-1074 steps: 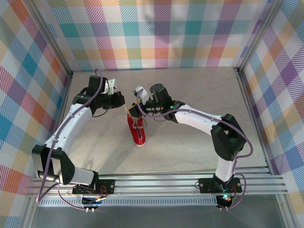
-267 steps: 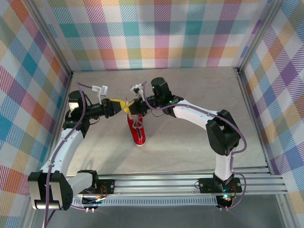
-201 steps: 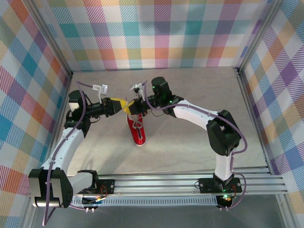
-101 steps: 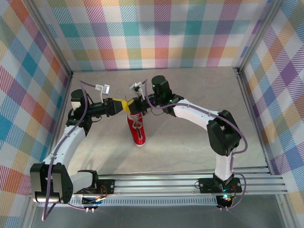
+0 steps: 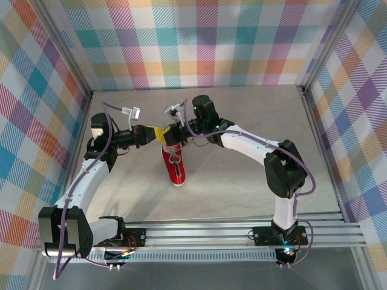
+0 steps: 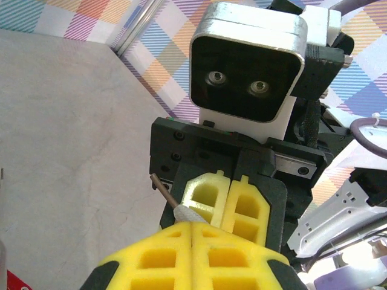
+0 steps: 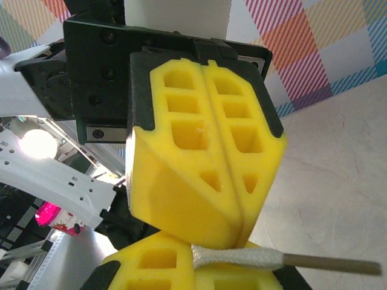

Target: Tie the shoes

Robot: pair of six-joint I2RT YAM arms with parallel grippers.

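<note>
Near the table's (image 5: pixel 254 175) middle, the left end effector (image 5: pixel 161 134) and right end effector (image 5: pixel 170 135) meet tip to tip, each pressed together and apparently pinching one lace end (image 7: pixel 242 258). The red sneaker (image 5: pixel 174 164) lies at their 6 o'clock with its axis 12-to-6 and its toe toward 6, equally near both arms.

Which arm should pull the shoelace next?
Probably left. The left gripper and right gripper pinch the lace end together above the shoe; the left arm is bent, with room to pull back.

Left fingers (image 6: pixel 157 260) meeting right fingers (image 6: pixel 208 196) over far end of sneaker (image 5: pixel 174 166), lace end (image 7: pixel 242 258) between
</note>
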